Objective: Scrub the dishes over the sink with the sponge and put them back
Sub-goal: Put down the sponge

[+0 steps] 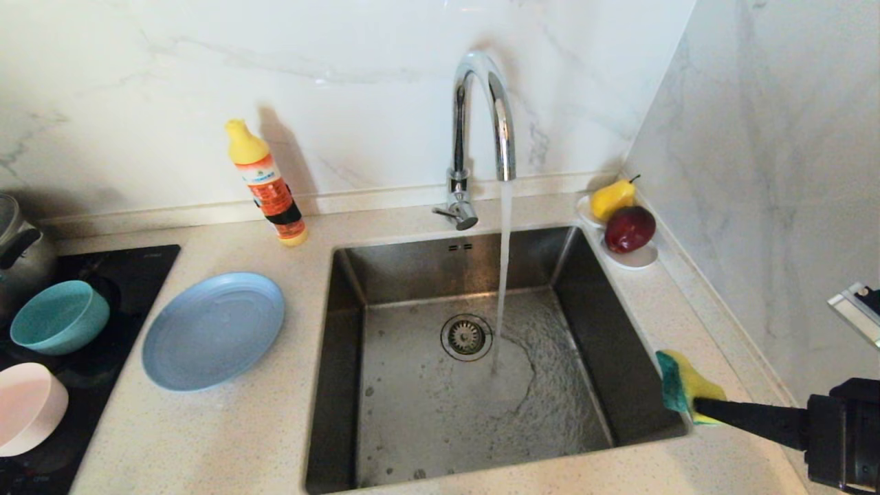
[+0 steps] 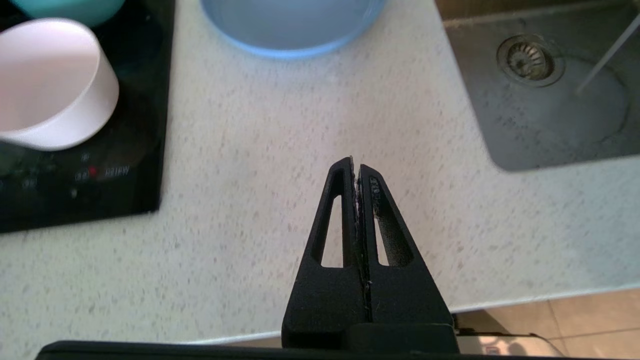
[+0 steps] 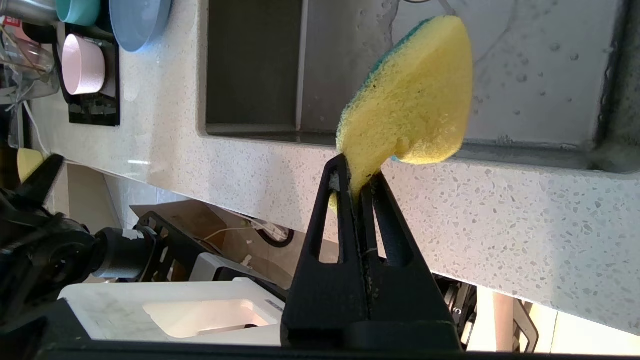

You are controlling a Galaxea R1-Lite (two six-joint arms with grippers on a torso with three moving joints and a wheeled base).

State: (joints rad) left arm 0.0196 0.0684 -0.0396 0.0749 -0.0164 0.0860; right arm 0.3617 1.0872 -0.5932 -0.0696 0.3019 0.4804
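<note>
Three dishes: grey-blue plate [image 1: 213,330] on the countertop [image 1: 289,426] left of the sink [image 1: 454,385]; teal bowl [image 1: 60,317] and pink bowl [image 1: 27,409] on the black cooktop [image 1: 103,275] at the counter's left edge.
Sponge [image 1: 684,385]: over the sink's right rim.
Right gripper [image 3: 356,172]: jaws pinched on the sponge's yellow edge.
Left gripper [image 2: 356,167]: jaws pressed together, empty, above the counter's front edge.
Tap [image 1: 481,130]: water running into the basin.

Bright, even daylight fills the kitchen; the bottle [image 1: 266,182] throws a soft shadow rightward onto the marble wall. The faucet [image 1: 481,130] gleams with glare. The countertop [image 2: 280,165] in the left wrist view smears with motion blur.
</note>
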